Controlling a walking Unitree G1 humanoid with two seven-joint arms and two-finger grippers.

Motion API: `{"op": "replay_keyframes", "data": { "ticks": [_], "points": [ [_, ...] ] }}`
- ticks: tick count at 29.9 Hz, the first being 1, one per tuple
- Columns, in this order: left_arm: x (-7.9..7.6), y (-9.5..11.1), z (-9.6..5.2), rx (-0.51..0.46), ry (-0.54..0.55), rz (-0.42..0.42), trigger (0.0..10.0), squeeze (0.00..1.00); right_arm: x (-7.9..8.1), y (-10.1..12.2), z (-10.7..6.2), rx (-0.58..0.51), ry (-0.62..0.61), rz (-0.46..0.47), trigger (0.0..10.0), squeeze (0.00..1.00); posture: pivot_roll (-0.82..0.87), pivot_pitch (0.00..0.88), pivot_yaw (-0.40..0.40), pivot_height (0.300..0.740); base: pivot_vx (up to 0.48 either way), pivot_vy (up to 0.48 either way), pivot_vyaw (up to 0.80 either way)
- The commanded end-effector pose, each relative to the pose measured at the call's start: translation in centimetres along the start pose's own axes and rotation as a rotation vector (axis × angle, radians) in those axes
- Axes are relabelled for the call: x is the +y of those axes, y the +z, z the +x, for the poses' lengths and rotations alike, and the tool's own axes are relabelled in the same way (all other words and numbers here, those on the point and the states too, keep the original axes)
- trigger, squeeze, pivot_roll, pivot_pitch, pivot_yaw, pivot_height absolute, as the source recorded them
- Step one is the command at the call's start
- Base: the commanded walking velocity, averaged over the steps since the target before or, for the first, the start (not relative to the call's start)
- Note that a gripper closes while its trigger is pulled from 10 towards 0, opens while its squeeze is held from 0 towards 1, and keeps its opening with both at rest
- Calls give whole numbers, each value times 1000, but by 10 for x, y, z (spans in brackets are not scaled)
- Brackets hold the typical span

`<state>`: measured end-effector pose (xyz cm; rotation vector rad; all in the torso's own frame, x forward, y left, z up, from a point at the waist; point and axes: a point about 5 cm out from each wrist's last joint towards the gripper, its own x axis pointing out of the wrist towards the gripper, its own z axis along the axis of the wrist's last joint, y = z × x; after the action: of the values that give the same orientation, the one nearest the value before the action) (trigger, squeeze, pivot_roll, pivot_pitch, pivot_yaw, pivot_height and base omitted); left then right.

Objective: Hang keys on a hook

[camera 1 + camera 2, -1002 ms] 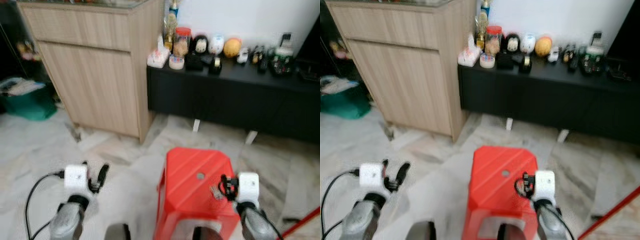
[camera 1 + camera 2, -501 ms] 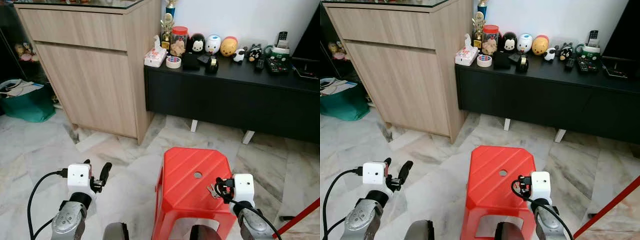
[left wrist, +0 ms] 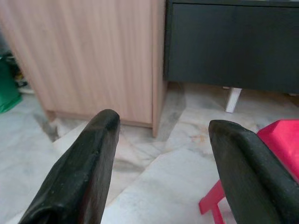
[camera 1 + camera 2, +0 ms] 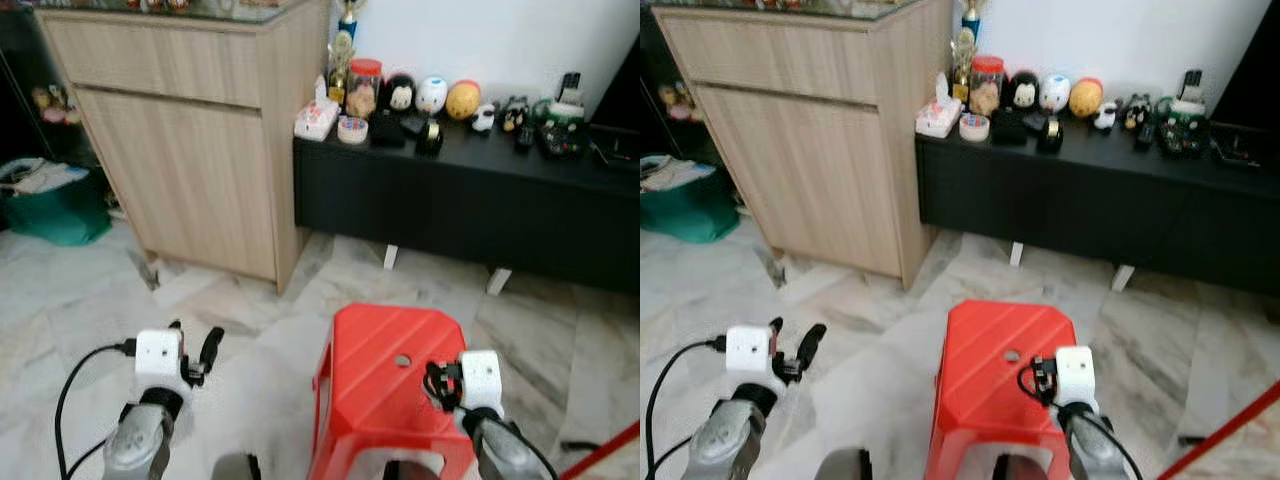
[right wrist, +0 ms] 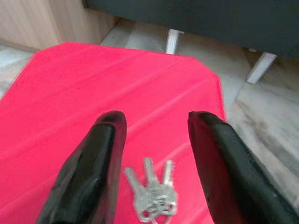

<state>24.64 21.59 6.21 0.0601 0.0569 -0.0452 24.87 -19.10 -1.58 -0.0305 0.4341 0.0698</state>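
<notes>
Lying on the red stool, your keys sit as a small silver bunch, three blades fanned out from a ring, flat on the ribbed plastic top. You can see them in the right wrist view in the gap between the two black fingers, untouched on either side, so your right gripper is spread apart and grasping nothing. From the head camera that gripper hovers over the right part of the stool top, just beside the small round hole in the seat. Your left gripper hangs over bare marble floor to the left of the stool, well apart from the keys, and its fingers are also wide open and empty, with the stool's edge showing past one of them. Beyond the stool you have a long low black cabinet on short white feet against the white wall, its top crowded with small items: a tape roll, a jar, several round figurines and remote controls. A tall light-wood cabinet stands to its left, touching it, and a green bin sits on the floor farther left. A red rod crosses the lower right corner.
</notes>
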Motion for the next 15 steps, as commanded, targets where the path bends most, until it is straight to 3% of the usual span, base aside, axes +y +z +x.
{"op": "replay_keyframes", "data": {
  "ticks": [1,10,15],
  "points": [
    [-2,-1,0,4,-15,2,10000,0,-2,-2,-1,10,-7,-5,10000,0,87,0,-54,605,0,0,0],
    [-2,-2,-4,11,-18,-1,10000,0,-4,-6,-2,24,-14,-9,10000,0,87,0,-48,605,0,0,0],
    [-2,0,-5,14,-27,0,10000,0,-5,-14,2,117,-24,-78,10000,0,85,0,-34,605,0,0,0]
  ]
}}
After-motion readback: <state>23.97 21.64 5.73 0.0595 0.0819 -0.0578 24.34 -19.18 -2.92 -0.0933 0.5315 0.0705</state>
